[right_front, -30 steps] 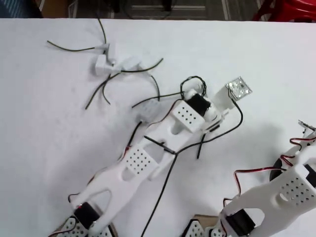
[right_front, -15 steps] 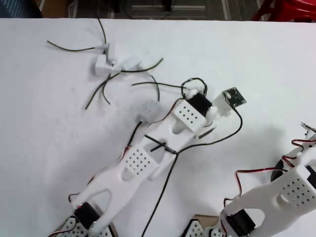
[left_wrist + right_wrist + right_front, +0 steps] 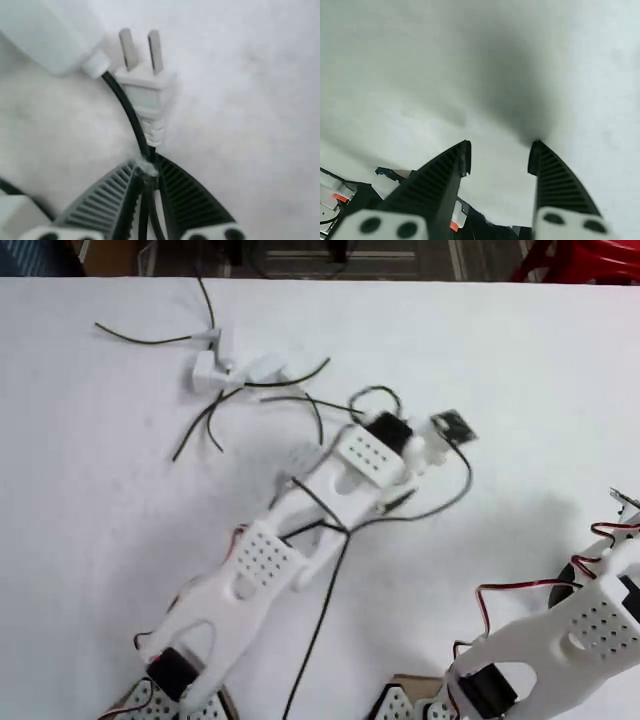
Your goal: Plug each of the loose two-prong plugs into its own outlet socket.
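Left gripper (image 3: pixel 146 172) is pinched shut on the thin black cord (image 3: pixel 144 207) right at the tail of the white two-prong plastic plug (image 3: pixel 145 85), not on the plug body. The plug sits just ahead of the jaws over the white tabletop (image 3: pixel 250 100), prongs pointing away. It looks light and rigid, but the cord is floppy, so I expect swivel on insertion — the body's flat sides are the better hold. Right gripper (image 3: pixel 500 152) is wide open, empty.
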Controlling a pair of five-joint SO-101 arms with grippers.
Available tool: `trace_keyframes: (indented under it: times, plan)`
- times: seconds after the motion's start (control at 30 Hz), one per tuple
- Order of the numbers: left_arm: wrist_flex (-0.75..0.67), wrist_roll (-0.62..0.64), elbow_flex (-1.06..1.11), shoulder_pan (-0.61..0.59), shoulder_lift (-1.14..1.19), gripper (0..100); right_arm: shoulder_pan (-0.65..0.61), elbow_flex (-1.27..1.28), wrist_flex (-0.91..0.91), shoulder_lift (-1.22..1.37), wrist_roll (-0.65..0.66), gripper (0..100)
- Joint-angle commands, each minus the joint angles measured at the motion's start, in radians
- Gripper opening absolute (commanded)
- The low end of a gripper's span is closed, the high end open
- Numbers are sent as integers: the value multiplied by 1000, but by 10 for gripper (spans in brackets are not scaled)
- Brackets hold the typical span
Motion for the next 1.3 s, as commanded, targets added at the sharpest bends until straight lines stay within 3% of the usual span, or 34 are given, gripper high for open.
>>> trace_keyframes:
  times: [0.0,0.2,0.4,0.6,0.87,1.03,1.27]
  plan:
    - [41,-100,253,-177,-102,23,-12,-11,10,-19,8,200]
    - [38,-152,528,-404,-209,23,-39,-18,12,-19,8,200]
    - [35,-199,585,-664,-237,23,-79,-18,12,-19,-2,200]
    - [21,-201,519,-814,-231,23,-127,-12,13,-19,-5,199]
    - [-60,-193,258,-1021,-229,23,-147,-12,13,-19,-5,199]
    - [-66,-203,244,-1162,-228,24,-147,-12,13,-19,-5,199]
    - [-58,-445,244,-1294,-228,25,-183,-11,13,-19,-5,199]
